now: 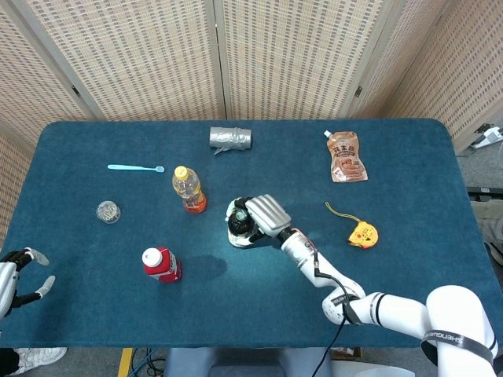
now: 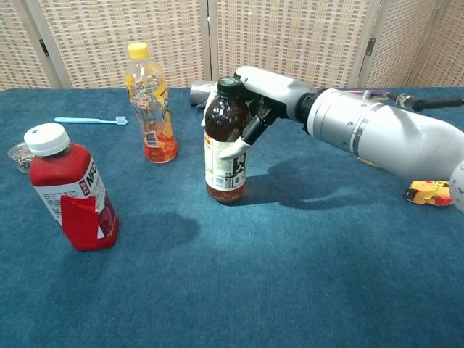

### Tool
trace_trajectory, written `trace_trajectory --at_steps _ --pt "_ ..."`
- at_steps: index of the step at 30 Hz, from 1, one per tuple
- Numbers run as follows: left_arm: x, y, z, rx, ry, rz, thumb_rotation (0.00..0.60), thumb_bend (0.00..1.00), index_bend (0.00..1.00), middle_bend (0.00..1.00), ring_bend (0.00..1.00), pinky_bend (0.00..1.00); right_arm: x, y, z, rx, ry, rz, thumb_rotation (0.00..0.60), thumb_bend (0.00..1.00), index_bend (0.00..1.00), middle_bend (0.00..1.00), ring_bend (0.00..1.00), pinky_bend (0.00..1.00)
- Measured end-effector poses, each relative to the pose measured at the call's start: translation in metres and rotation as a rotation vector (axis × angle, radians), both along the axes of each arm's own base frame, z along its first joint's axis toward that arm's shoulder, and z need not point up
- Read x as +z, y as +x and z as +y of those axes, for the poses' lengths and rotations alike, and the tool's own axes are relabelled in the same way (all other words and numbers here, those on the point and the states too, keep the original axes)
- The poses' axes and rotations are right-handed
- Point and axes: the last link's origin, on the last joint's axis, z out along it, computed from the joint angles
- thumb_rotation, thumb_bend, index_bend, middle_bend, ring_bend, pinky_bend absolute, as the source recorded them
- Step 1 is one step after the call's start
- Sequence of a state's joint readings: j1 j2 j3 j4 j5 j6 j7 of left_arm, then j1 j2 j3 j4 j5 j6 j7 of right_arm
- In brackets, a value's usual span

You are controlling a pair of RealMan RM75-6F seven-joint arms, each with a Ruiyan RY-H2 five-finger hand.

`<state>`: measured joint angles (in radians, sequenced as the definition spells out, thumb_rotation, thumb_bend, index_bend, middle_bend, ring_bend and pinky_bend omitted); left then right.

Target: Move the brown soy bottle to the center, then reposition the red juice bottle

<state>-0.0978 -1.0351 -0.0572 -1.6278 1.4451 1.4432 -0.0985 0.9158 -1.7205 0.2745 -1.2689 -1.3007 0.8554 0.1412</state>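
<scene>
The brown soy bottle (image 2: pixel 224 141) (image 1: pixel 238 224) stands upright near the middle of the blue table, dark cap on top, white label in front. My right hand (image 2: pixel 259 94) (image 1: pixel 263 215) grips it from the right side, fingers wrapped round its neck and shoulder. The red juice bottle (image 2: pixel 67 188) (image 1: pixel 161 265) with a white cap stands alone at the front left, untouched. My left hand (image 1: pixel 17 276) hangs off the table's left edge with fingers apart, holding nothing; the chest view does not show it.
An orange drink bottle (image 2: pixel 149 105) with a yellow cap stands just left of the soy bottle. Further off lie a grey roll (image 1: pixel 230 139), a light blue toothbrush (image 1: pixel 135 167), a small glass dish (image 1: pixel 108 211), a sauce pouch (image 1: pixel 345 156) and a yellow tape measure (image 1: pixel 361 233).
</scene>
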Motion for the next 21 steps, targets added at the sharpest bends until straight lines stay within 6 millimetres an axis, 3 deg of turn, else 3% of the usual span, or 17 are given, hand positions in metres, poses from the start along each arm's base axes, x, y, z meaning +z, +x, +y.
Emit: trace_trajectory --at_steps 7,9,12,14,17,21 --pt "0.004 -0.001 0.0 0.004 0.013 -0.007 0.6 0.24 0.48 0.42 0.36 0.56 -0.006 0.007 -0.002 0.009 0.002 0.023 0.6 0.03 0.47 0.46 0.45 0.65" --pt "0.005 -0.002 0.0 0.005 0.015 -0.006 0.6 0.24 0.48 0.42 0.36 0.56 -0.008 0.007 -0.002 0.01 0.003 0.031 0.6 0.02 0.41 0.44 0.44 0.65" --pt "0.006 -0.002 0.0 0.006 0.014 -0.005 0.6 0.24 0.48 0.42 0.36 0.56 -0.011 0.006 -0.002 0.008 0.02 0.048 0.6 0.0 0.17 0.32 0.36 0.61" --pt "0.006 -0.002 0.001 0.007 0.012 -0.004 0.6 0.24 0.48 0.42 0.36 0.56 -0.012 0.006 -0.002 0.009 0.036 0.06 0.6 0.0 0.07 0.25 0.3 0.56" --pt "0.006 -0.002 0.001 0.007 0.012 -0.003 0.6 0.24 0.48 0.42 0.36 0.56 -0.01 0.007 -0.002 0.011 0.046 0.057 0.6 0.0 0.0 0.16 0.24 0.49" --pt "0.005 -0.003 0.0 0.009 0.011 -0.003 0.6 0.24 0.48 0.42 0.36 0.56 -0.006 0.009 -0.001 0.022 0.041 0.043 0.6 0.0 0.0 0.11 0.21 0.47"
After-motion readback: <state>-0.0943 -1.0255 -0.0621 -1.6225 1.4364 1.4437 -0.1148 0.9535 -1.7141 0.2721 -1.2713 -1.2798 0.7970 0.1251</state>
